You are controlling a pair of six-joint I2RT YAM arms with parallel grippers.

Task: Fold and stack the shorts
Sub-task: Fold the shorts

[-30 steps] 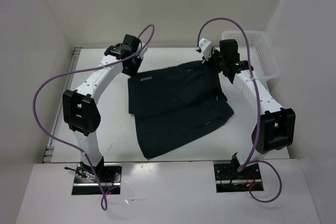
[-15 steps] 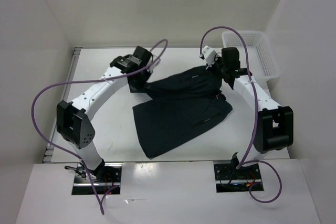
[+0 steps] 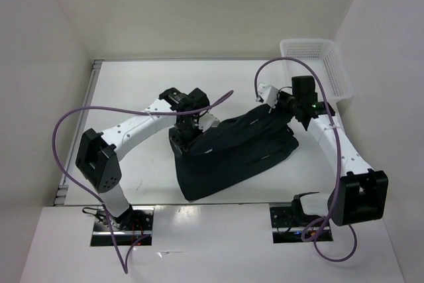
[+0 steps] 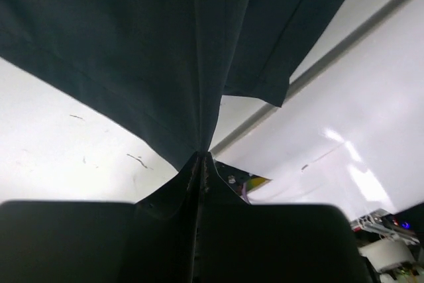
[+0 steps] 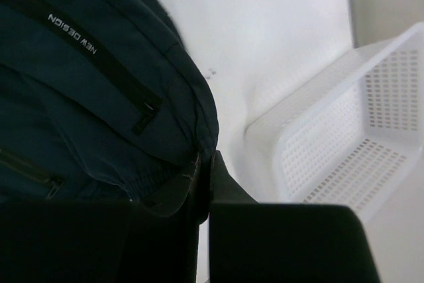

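The black shorts (image 3: pixel 232 150) lie in the middle of the table, their far edge lifted and drawn toward the near side over the rest. My left gripper (image 3: pixel 187 132) is shut on the shorts' left corner; in the left wrist view the fabric (image 4: pixel 165 51) hangs taut from the closed jaws. My right gripper (image 3: pixel 281 105) is shut on the right corner by the waistband; in the right wrist view the cloth (image 5: pixel 99 84) with a "NEW DESIGN" label is pinched between the fingers.
A white mesh basket (image 3: pixel 331 64) stands at the back right corner, also in the right wrist view (image 5: pixel 358 137). White walls close in the table on three sides. Purple cables loop above both arms.
Both grippers have carried the far edge of the shorts toward the near side, folding it over the lower part. The left arm swung right and nearer, the right arm moved nearer.
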